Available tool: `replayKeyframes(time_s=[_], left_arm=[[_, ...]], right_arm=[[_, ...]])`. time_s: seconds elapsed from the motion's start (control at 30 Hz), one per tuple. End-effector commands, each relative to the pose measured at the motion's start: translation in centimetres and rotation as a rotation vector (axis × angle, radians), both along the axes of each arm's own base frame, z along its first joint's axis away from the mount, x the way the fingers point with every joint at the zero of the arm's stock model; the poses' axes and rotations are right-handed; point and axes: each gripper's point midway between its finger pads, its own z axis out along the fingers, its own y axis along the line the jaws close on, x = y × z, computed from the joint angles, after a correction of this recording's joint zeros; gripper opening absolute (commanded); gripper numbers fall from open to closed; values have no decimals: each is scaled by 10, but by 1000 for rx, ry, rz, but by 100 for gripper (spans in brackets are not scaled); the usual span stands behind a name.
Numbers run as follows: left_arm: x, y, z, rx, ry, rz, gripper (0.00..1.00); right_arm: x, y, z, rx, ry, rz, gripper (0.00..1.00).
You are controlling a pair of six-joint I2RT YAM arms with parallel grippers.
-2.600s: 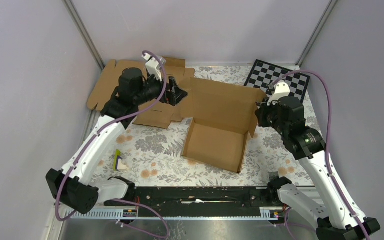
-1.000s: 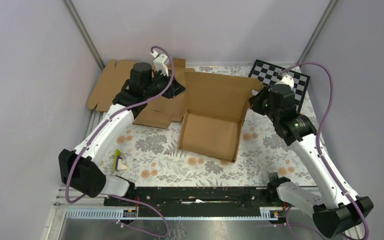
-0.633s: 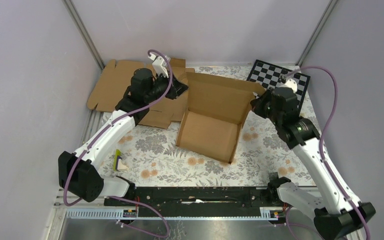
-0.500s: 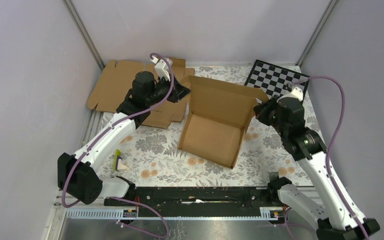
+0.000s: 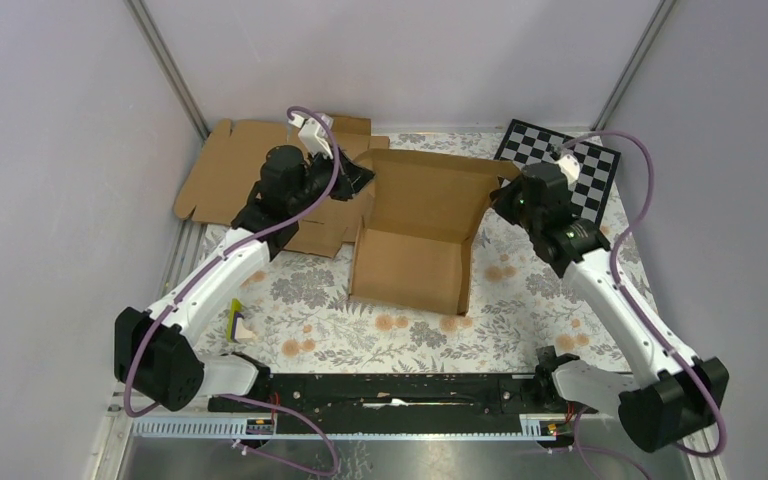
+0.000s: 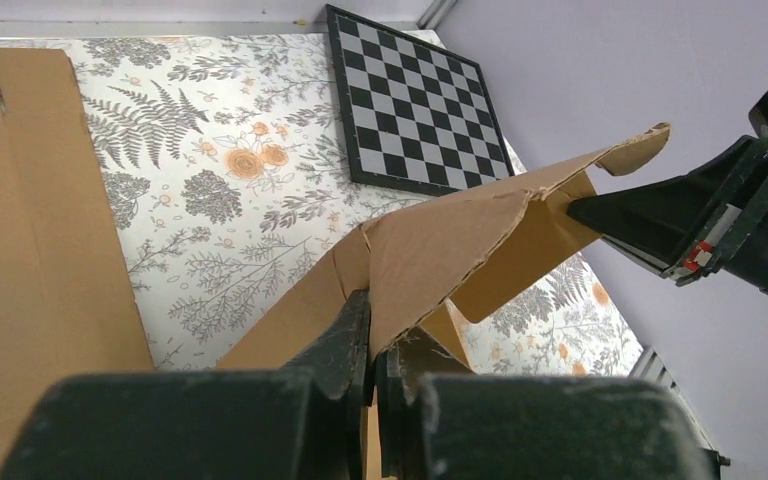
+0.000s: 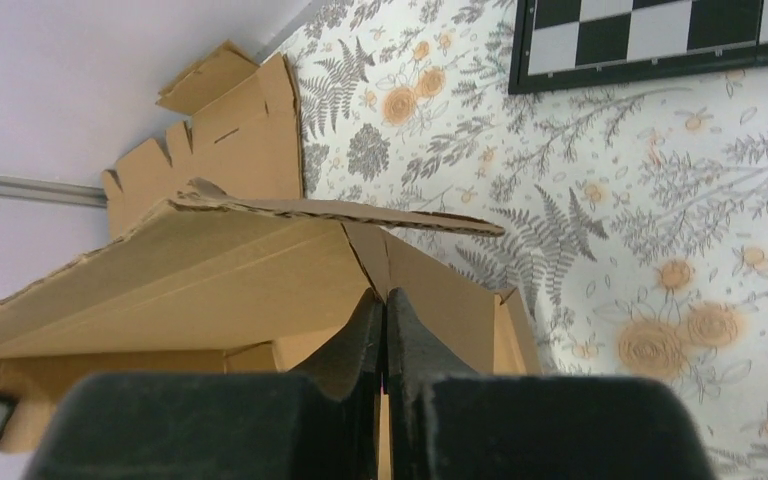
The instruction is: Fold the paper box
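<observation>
Top external view, paper box (image 5: 415,240) partly folded at centre of floral cloth (image 5: 310,295), rear panel raised, left gripper (image 5: 362,180) clamped on its rear-left corner, right gripper (image 5: 500,200) clamped on its rear-right corner, checkerboard (image 5: 572,165) just beyond

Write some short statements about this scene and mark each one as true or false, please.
1. The left gripper and the right gripper are each shut on the paper box. True.
2. The checkerboard lies inside the paper box. False: it lies outside the box, at the far right.
3. A second cardboard sheet lies flat at the far left. True.
4. The paper box is closed. False: its lid flap is raised and its tray is open.
</observation>
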Motion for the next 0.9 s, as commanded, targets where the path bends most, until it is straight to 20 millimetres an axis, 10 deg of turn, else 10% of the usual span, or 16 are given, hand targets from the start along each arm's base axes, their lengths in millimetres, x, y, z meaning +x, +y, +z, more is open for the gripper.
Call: replayKeyframes(time_s=[0.0, 0.17, 0.57, 0.87], left_arm=[[5, -11, 45, -135, -103, -8, 0], [0, -10, 15, -138, -84, -9, 0], [-95, -49, -35, -70, -197, -138, 0], [-111, -54, -77, -28, -94, -153, 0]], right_arm=[[28, 10, 39, -10, -148, 26, 0], [27, 2, 13, -102, -158, 40, 0], [-35, -2, -50, -186, -164, 158, 0], [-67, -12, -87, -217, -53, 201, 0]])
